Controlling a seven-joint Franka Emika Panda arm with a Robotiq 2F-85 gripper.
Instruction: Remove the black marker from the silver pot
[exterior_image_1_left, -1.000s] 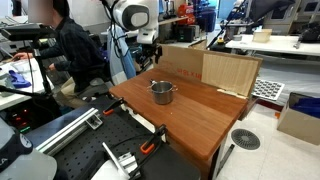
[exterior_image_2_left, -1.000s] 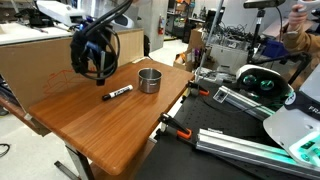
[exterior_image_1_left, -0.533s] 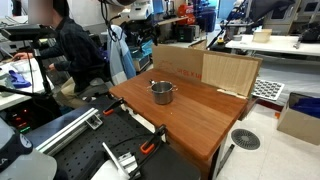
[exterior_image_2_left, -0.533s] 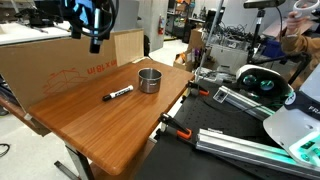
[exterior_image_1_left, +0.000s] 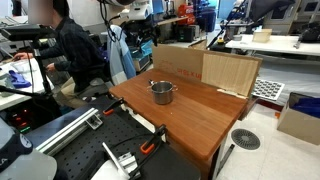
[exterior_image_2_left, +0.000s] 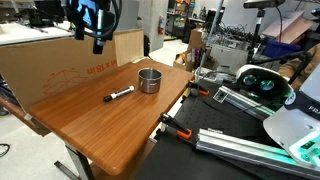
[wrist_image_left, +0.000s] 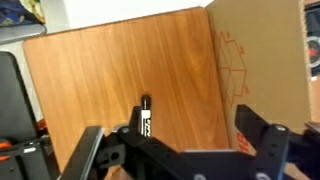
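Observation:
The black marker (exterior_image_2_left: 119, 94) lies flat on the wooden table (exterior_image_2_left: 100, 125), outside and just beside the silver pot (exterior_image_2_left: 149, 80). The pot also shows in an exterior view (exterior_image_1_left: 162, 92), standing upright near the table's middle. My gripper (exterior_image_2_left: 97, 43) hangs high above the table, well above the marker, open and empty. In the wrist view the marker (wrist_image_left: 146, 118) lies far below between the spread fingers (wrist_image_left: 175, 142). The pot is out of the wrist view.
A large cardboard box (exterior_image_2_left: 50, 62) stands along the table's back edge and shows in the wrist view (wrist_image_left: 265, 60). A person (exterior_image_1_left: 70, 45) sits past the table's far end. Clamps and metal rails (exterior_image_2_left: 240, 140) lie beside the table.
My gripper has risen from just above the table near the marker to high above it. The marker and pot have not moved.

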